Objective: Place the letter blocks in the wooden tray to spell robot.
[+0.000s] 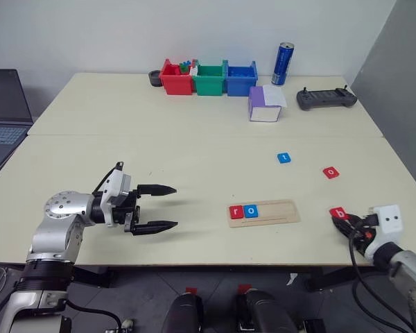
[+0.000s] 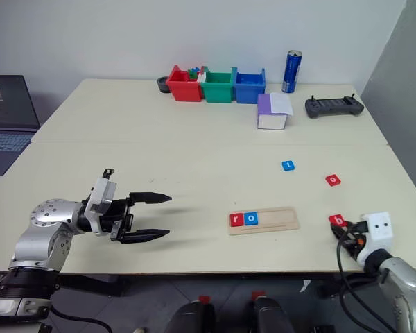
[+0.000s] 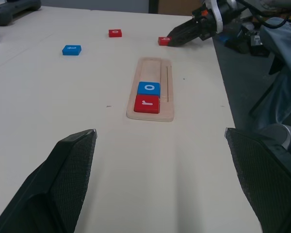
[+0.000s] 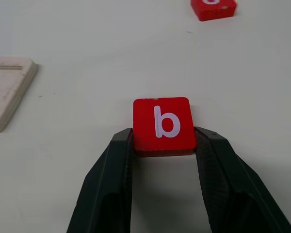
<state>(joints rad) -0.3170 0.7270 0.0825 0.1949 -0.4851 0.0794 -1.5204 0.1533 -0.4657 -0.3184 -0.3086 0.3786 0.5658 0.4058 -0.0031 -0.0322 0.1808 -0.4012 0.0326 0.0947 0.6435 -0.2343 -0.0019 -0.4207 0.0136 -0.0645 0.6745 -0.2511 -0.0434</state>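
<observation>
Two tiles, r and o, sat in the wooden tray (image 1: 263,211). The right gripper (image 4: 163,145) pinched the red b tile (image 4: 163,125) on the table; next, letting it go. The left gripper (image 1: 159,207) stood spread.

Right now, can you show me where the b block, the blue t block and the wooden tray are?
b block (image 4: 162,125), right wrist view, its red top face.
blue t block (image 1: 283,157), left eye view, its top face.
wooden tray (image 1: 281,211), left eye view, bare wood.
</observation>
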